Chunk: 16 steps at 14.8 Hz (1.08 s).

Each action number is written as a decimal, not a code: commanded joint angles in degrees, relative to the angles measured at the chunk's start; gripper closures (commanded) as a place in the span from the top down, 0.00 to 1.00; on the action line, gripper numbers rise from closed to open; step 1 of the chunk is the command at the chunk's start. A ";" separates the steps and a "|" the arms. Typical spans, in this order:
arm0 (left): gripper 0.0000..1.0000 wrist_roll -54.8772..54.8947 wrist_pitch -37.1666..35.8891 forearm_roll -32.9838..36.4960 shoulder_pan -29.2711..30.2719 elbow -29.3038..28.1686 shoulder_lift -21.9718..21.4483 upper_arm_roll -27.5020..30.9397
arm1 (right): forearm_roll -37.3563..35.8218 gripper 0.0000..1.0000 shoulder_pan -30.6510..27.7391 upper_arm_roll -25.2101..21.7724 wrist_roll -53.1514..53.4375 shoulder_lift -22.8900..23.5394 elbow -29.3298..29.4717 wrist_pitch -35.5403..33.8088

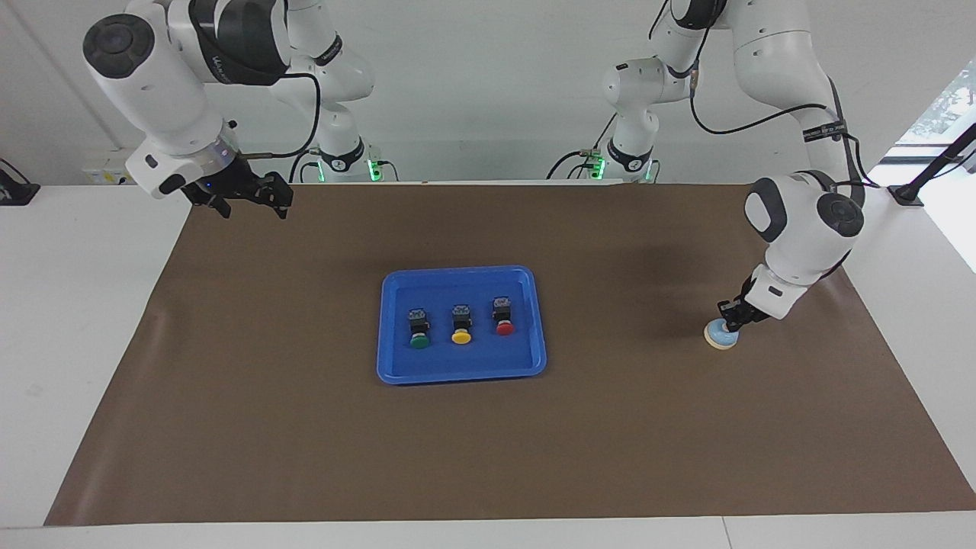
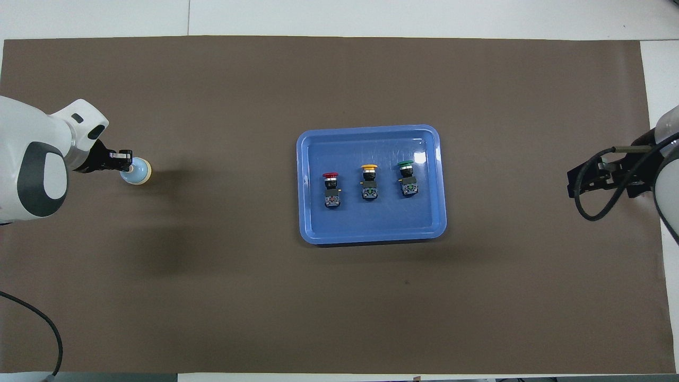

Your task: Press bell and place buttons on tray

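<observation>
Pressing on bell (image 1: pixel 720 335) at left arm's end: left gripper (image 1: pixel 728 319), fingertips together. Red, yellow, green buttons (image 1: pixel 460 323) in tray (image 1: pixel 390 364). Right gripper (image 1: pixel 245 203) raised, jaws spread, empty.

Bright, even light is falling from above. Soft dark shadows are lying on the brown mat (image 2: pixel 212 297), one just beside the bell (image 2: pixel 139 172). A small white shine is glinting on the blue tray (image 2: pixel 420 157). Daylight is glowing at a window (image 1: pixel 945 99). Both pictures are looking sharp.
</observation>
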 commanded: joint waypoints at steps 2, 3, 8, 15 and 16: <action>0.00 -0.97 2.95 -0.25 -0.78 -2.36 0.22 0.60 | 0.95 1.00 -0.30 -2.65 -3.11 -0.54 2.36 -2.55; 0.00 -0.97 1.81 -0.25 -0.78 -1.39 0.13 0.60 | 0.95 1.00 -0.21 -2.56 -3.56 -0.72 1.93 -2.38; 0.00 -0.97 -20.06 -0.33 0.01 12.04 -3.38 0.51 | 0.95 1.00 -0.47 -2.48 -3.65 -0.90 1.48 -2.73; 1.00 -0.97 -29.04 -0.33 0.45 13.47 -17.87 0.86 | 0.86 1.00 -0.65 -2.12 -3.74 -0.90 1.48 -2.38; 1.00 -0.88 -31.66 -0.33 0.45 13.47 -19.37 0.86 | 0.86 1.00 -0.65 -2.21 -3.65 -0.90 1.48 -2.38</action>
